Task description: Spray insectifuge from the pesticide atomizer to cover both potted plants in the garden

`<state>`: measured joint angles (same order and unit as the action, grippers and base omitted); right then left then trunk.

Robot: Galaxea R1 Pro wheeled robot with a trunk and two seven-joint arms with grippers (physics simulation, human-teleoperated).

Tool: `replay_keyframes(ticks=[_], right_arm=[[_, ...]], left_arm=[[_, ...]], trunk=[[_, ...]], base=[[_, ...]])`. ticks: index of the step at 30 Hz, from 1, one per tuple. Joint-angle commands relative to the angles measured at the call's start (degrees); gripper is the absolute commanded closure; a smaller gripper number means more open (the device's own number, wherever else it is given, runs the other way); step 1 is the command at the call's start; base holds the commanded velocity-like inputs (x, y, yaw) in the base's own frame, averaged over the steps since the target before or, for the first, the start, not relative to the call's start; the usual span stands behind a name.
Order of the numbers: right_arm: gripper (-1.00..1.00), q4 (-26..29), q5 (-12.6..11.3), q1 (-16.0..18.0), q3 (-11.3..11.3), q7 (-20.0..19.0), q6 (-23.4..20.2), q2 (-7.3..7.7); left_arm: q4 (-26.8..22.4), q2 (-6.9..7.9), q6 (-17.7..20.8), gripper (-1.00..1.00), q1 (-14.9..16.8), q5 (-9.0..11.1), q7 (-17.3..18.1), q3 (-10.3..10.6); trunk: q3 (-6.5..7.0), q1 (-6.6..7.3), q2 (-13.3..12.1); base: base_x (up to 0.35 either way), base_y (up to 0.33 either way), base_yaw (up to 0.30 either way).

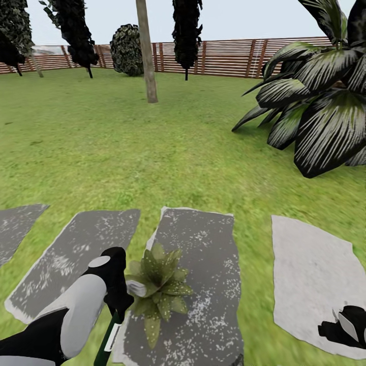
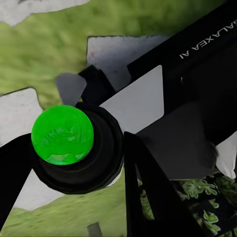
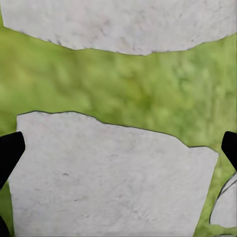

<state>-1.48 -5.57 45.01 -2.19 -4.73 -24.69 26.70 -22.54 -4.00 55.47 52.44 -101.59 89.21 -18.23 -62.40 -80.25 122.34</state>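
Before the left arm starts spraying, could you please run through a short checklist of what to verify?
1. Atomizer in hand: ok. The left gripper is closed on the pesticide atomizer, whose dark-green body and white label hang below it.
2. Plant within range: ok. The potted plant sits right beside that gripper on a grey stone slab.
3. Nozzle aimed at the leaves: cannot tell.
4. Second potted plant located: cannot tell.
5. Right gripper out of the way: ok. It hangs open and empty over the pale slab.
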Motion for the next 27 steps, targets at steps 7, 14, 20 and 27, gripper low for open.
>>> replay_keyframes(ticks=[7, 14, 20, 27], right_arm=[[-1.00, -0.2, -0.6, 0.1, -0.3, -0.1, -0.1, 0.02], [-1.00, -0.2, -0.6, 0.1, -0.3, -0.1, -0.1, 0.02], [-1.00, -0.2, -0.6, 0.1, -0.3, -0.1, -0.1, 0.03], [-1.00, -0.2, -0.6, 0.1, -0.3, -0.1, -0.1, 0.02]], left_arm=[[0.1, 0.02, 0.6, 1.00, 0.0, -0.6, 0.4, -0.4], [0.2, -0.03, 0.6, 1.00, 0.0, -0.6, 0.4, -0.4], [1.1, -0.04, 0.6, 1.00, 0.0, -0.6, 0.4, -0.4], [3.9, -0.04, 0.6, 1.00, 0.0, -0.6, 0.4, -0.4]], trunk=[[-0.09, 0.01, 0.0], [-0.28, 0.01, 0.0], [-0.44, 0.01, 0.0], [-0.63, 0.01, 0.0]], base=[[0.000, 0.292, -0.076], [0.000, 0.313, -0.261], [0.000, 0.110, -0.271], [0.000, 0.004, -0.262]])
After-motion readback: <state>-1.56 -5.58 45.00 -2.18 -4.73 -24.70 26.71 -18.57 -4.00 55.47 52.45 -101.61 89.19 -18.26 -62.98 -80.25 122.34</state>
